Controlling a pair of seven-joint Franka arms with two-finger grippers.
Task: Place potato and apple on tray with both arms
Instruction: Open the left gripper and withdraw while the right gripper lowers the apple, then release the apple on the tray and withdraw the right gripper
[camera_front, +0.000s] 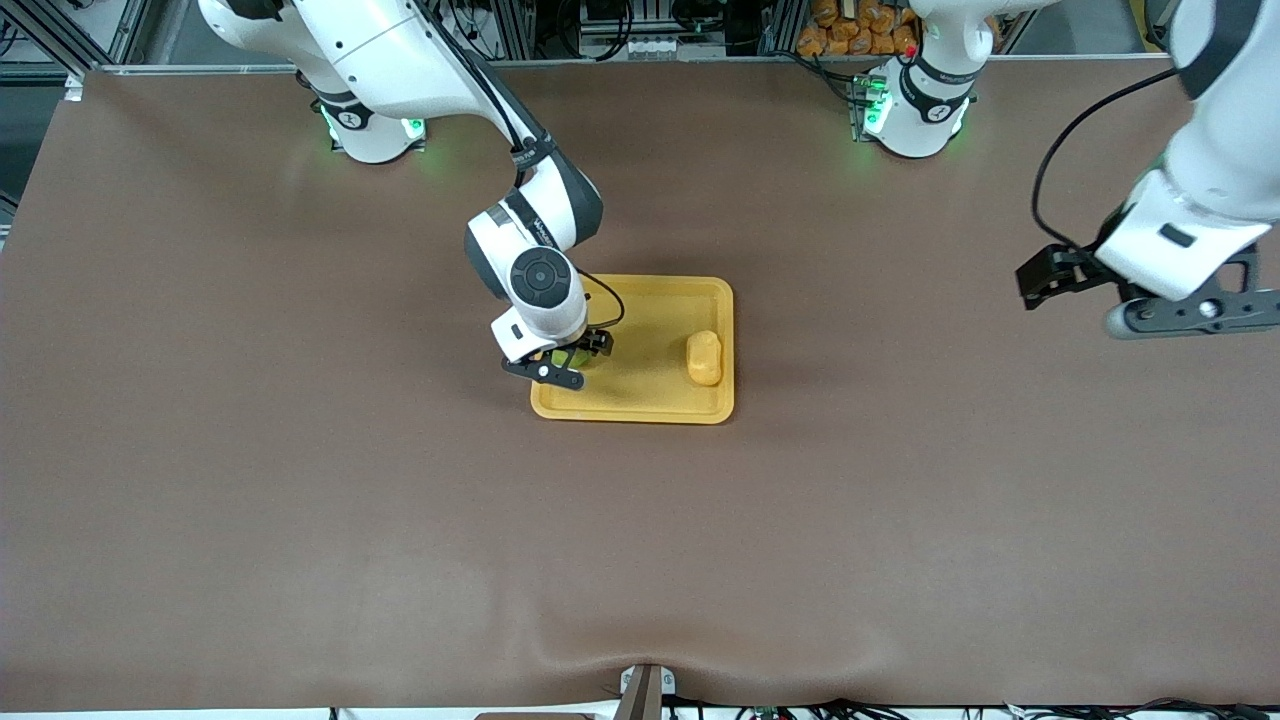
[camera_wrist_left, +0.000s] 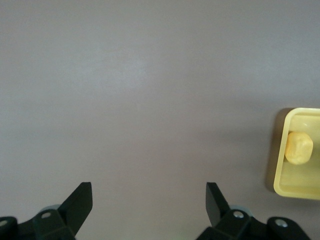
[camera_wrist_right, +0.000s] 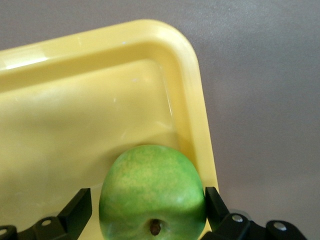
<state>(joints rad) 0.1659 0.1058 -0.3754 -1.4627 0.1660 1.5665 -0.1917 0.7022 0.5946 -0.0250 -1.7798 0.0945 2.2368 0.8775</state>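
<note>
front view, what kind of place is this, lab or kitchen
Most likely a robotics lab: two white arms bolted along a table under one brown cover, metal framing and cables past its edge, and only a yellow tray holding a potato and an apple.

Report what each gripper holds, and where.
Nothing. The right gripper has jaws open around the apple on the tray; the left gripper waits open over the table.

High front camera faces both arms; 2 wrist views share the tray.
</note>
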